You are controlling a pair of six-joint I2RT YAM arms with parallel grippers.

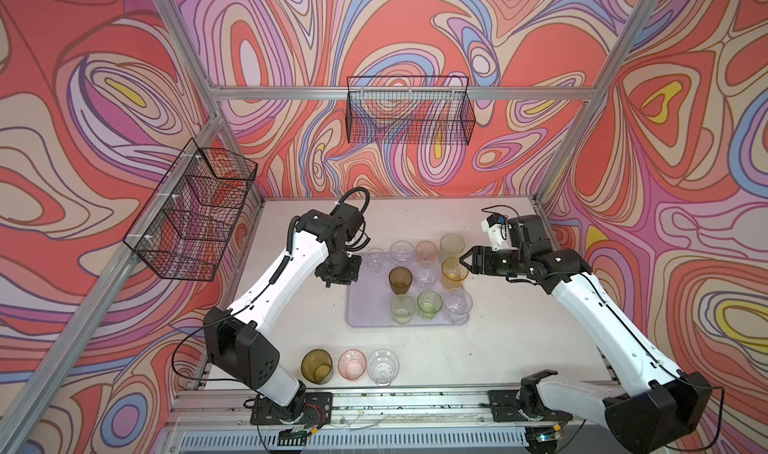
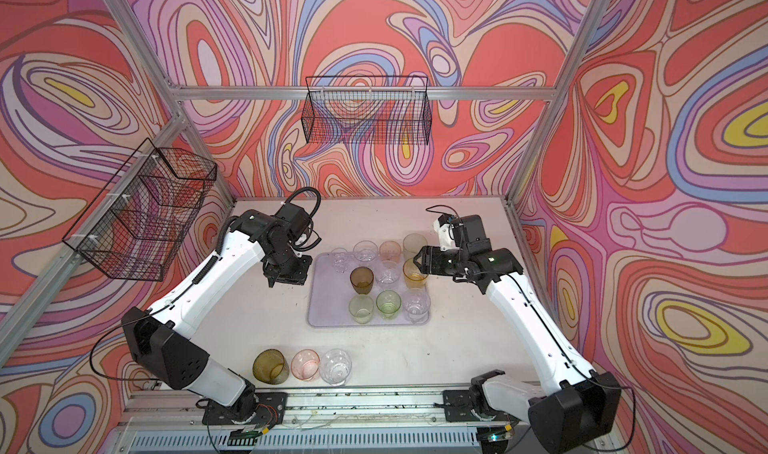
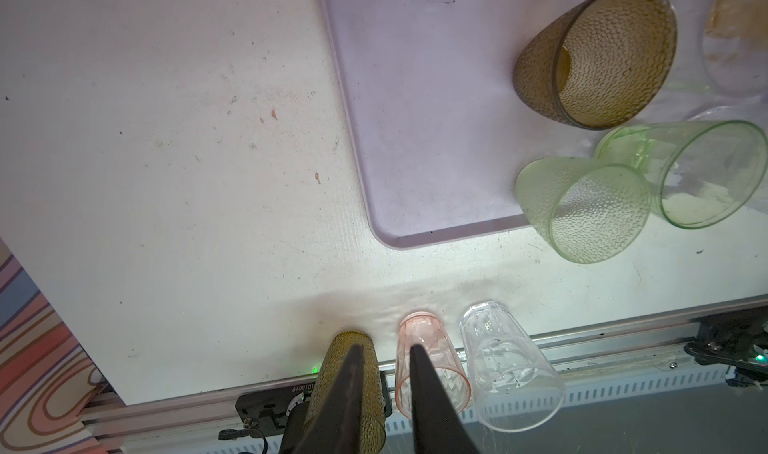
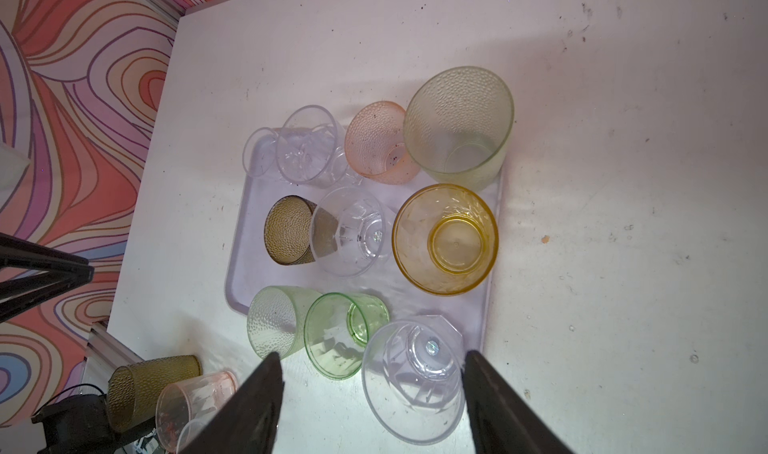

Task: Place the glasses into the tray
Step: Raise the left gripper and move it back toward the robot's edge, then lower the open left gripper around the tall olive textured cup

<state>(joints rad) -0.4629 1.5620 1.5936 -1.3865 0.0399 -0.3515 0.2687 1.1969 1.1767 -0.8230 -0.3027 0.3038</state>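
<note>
While ten glasses [image 1: 424, 274] already stand in tray [image 1: 365, 304], three wait on table [image 1: 457, 360] by near edge: olive-brown glass [image 1: 317, 366], pink glass [image 1: 352, 364], clear glass [image 1: 382, 366]. Looks like a between-picks step. Left tool [image 3: 384, 346] barely parted, empty, beside tray. Right tool [image 4: 372, 356] spread wide, empty, over tray's right side. Next grab probably needs left tool opened wider, brought down around one glass.

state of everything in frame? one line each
Tray: on table, ten glasses upright in it.
Front brown glass: upright on table, outside tray.
Front pink glass: same.
Front clear glass: same.
Left gripper: barely open, empty.
Right gripper: wide open, empty.
</note>
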